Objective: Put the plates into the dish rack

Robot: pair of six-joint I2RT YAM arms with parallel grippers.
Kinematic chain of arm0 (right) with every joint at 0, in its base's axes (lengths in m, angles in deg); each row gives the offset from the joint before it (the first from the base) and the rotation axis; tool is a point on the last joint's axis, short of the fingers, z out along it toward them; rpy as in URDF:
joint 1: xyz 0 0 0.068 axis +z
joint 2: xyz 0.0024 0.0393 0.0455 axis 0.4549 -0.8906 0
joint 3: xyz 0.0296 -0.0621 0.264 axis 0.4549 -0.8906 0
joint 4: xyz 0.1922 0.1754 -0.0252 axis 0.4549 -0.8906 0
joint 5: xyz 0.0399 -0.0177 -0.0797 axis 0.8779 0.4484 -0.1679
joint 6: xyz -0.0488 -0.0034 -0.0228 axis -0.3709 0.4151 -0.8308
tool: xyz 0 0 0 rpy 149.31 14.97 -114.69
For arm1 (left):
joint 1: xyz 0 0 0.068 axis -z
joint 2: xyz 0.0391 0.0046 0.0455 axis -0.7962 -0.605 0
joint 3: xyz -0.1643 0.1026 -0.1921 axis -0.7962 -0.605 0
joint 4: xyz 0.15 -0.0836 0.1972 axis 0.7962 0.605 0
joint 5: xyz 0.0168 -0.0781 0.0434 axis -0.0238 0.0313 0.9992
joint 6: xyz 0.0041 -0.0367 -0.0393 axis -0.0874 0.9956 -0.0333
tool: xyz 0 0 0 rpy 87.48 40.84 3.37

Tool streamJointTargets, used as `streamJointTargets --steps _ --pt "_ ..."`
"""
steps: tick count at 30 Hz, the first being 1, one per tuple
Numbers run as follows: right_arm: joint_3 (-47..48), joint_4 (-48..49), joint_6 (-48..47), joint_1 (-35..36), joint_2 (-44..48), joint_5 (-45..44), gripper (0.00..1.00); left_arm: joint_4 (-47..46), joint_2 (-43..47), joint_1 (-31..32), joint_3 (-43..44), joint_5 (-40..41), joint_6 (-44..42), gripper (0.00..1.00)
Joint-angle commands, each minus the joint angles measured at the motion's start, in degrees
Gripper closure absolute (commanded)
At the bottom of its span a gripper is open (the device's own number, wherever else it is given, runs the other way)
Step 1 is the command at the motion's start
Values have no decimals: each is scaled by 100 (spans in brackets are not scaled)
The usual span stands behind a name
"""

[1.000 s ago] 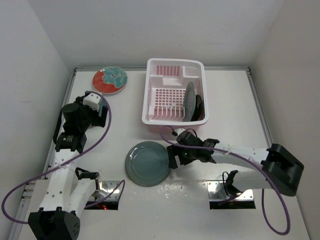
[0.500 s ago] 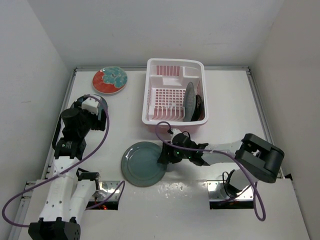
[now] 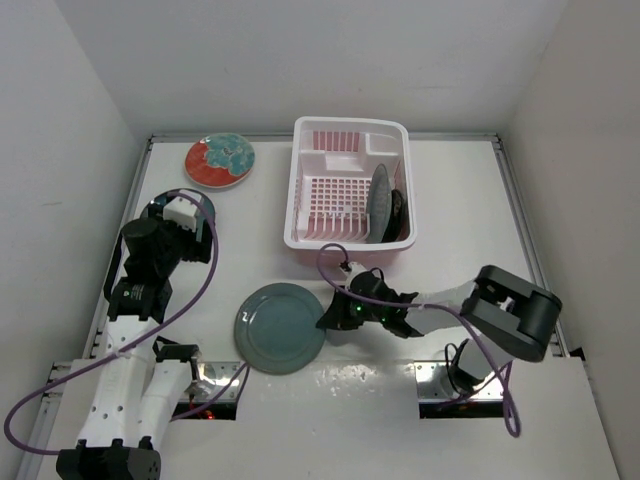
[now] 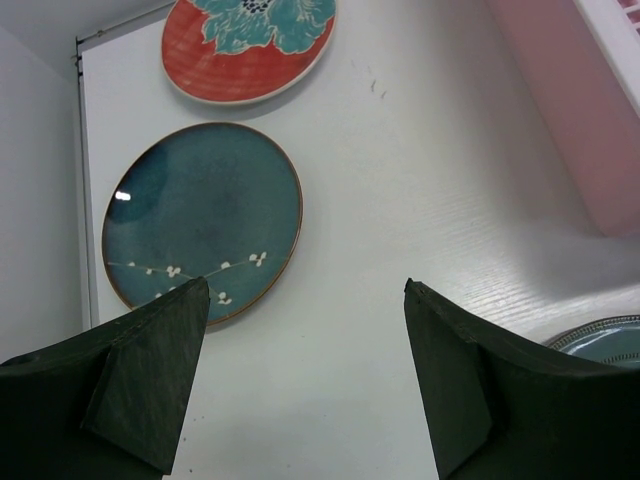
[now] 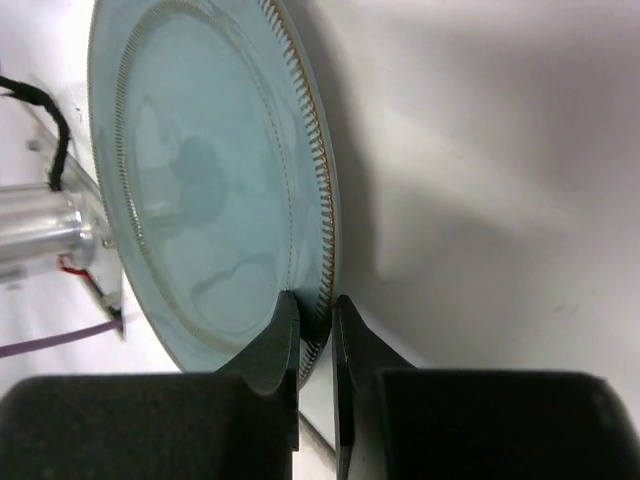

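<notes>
A large grey-teal plate (image 3: 278,328) (image 5: 210,200) lies near the table's front edge, and my right gripper (image 3: 328,320) (image 5: 313,300) is shut on its right rim. The pink-and-white dish rack (image 3: 350,126) stands at the back centre. A grey-teal plate (image 3: 378,203) and a black plate (image 3: 399,212) stand on edge in its right side. A red plate with a pale blue centre (image 3: 219,160) (image 4: 250,40) lies at the back left. The darker teal plate (image 4: 200,215) lies in front of it. My left gripper (image 3: 182,212) (image 4: 305,285) hovers open over bare table beside that plate.
A low rail (image 3: 130,225) runs along the table's left edge, close to the teal plate. The rack's pink wall (image 4: 570,110) shows at the right of the left wrist view. The arms' metal base plates (image 3: 465,385) sit at the near edge.
My right gripper has closed on the grey-teal plate's rim, and the plate has slid left. My left arm has drawn back slightly, still open.
</notes>
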Motion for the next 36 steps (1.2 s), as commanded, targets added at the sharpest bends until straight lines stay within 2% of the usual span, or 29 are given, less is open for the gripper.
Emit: streamJointTargets --steps 1,2,5,10,13,19,23,25,26,29,32,36 --pt "513 -1690 -1309 446 921 -838 100 -45 64 53 66 18 -39 17" --pt "811 -2433 -1616 595 1264 -1008 100 -45 12 53 66 18 -40 17" --pt "1557 -3236 -2049 694 1915 -1650 100 -45 -111 53 119 -52 -40 17" --pt "2508 -4511 -2700 694 2287 -2459 100 -378 -365 53 180 -167 13 17" --pt "3220 -4803 -2876 536 2235 -2486 100 -510 -524 53 233 -167 13 17" --pt "3942 -5068 -2990 132 1980 -1906 100 -756 -885 53 286 -167 13 17" --pt "3855 -4998 -2868 -71 1873 -1345 100 -757 -1034 53 286 -903 -408 17" --pt "3679 -4823 -2876 -106 1917 -1264 100 -547 -1087 53 286 -2174 -995 17" --pt "3627 -4805 -2920 -97 1900 -1238 100 -67 -1139 183 286 -3136 -1859 15" --pt "3477 -4595 -3095 -62 1970 -1063 100 394 -1350 534 164 -4249 -2527 8" --pt "3266 -4208 -3386 157 2093 -983 100 456 -1824 1087 241 -4867 -2686 7" --pt "3362 -4067 -3623 447 1953 -930 100 456 -2124 1669 242 -4878 -3132 2"
